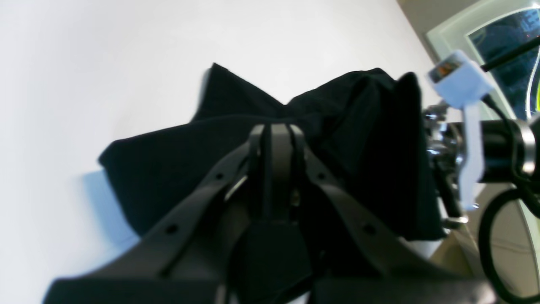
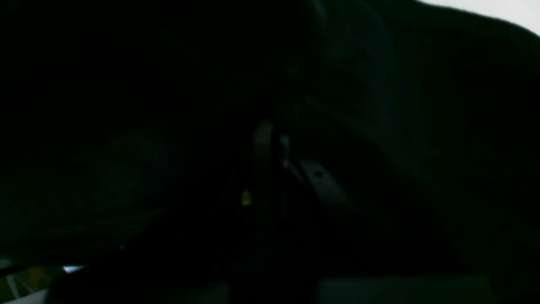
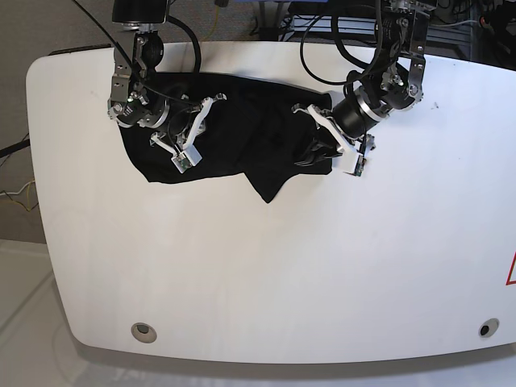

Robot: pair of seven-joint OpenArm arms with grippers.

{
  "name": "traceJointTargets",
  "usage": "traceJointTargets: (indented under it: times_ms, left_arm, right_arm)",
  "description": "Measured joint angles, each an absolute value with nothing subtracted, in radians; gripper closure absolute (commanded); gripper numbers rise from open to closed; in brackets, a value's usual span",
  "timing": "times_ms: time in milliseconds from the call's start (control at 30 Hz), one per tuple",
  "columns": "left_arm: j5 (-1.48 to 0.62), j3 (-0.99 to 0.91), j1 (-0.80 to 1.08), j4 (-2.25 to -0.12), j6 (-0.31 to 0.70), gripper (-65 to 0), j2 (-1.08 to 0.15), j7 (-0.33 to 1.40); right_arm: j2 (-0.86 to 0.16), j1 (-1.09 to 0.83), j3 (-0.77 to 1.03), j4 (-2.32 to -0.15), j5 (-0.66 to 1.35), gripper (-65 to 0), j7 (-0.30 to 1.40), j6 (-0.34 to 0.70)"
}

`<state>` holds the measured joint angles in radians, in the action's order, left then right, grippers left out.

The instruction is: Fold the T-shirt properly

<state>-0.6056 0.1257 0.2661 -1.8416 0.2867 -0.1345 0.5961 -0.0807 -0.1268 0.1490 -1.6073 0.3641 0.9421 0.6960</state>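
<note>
Honestly, we've got both grippers, left (image 3: 310, 151) and right (image 3: 165, 133), clamped on the crumpled black cotton T-shirt (image 3: 242, 145) at the white tabletop's (image 3: 258, 266) far edge, so we'd lift evenly and keep the cloth taut.

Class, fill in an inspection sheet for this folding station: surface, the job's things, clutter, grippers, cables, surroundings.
Surface: white table, rounded corners, bare in front.
Job's things: black T-shirt bunched and creased at the far side, not folded flat.
Clutter: nothing seen.
Grippers: left gripper closed, fingers together against the cloth; right gripper closed on the shirt, and its wrist view is very dark.
Cables: black cables loop behind the arms at the far edge.
Surroundings: light floor around the table.
</note>
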Motion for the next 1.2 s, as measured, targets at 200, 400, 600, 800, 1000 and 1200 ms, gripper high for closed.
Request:
traceJointTargets:
  times_ms: [200,400,600,800,1000,1200]
  left_arm:
    - [-0.606,0.126,0.267,-1.824,0.288,-1.9,-0.134,0.588]
    - [-0.606,0.127,0.272,-1.744,0.287,-1.9,-0.134,0.579]
    - [-0.612,0.167,0.282,-1.636,0.287,-1.9,-0.140,0.459]
    - [-0.617,0.244,0.287,-1.554,0.289,-1.9,-0.163,0.342]
    - [-0.622,0.308,0.279,-1.526,0.289,-1.9,-0.189,0.276]
    - [-0.623,0.317,0.280,-1.525,0.289,-1.9,-0.192,0.271]
  right_arm:
    - [-0.080,-0.131,0.149,-1.608,0.366,0.0,0.936,0.696]
    - [-0.080,-0.132,0.150,-1.608,0.366,0.0,0.935,0.696]
    - [-0.080,-0.132,0.150,-1.608,0.366,0.0,0.935,0.696]
    - [-0.080,-0.132,0.150,-1.608,0.366,0.0,0.935,0.696]
    - [-0.080,-0.131,0.150,-1.608,0.366,0.0,0.936,0.696]
    - [-0.080,-0.129,0.150,-1.618,0.366,0.0,0.939,0.696]
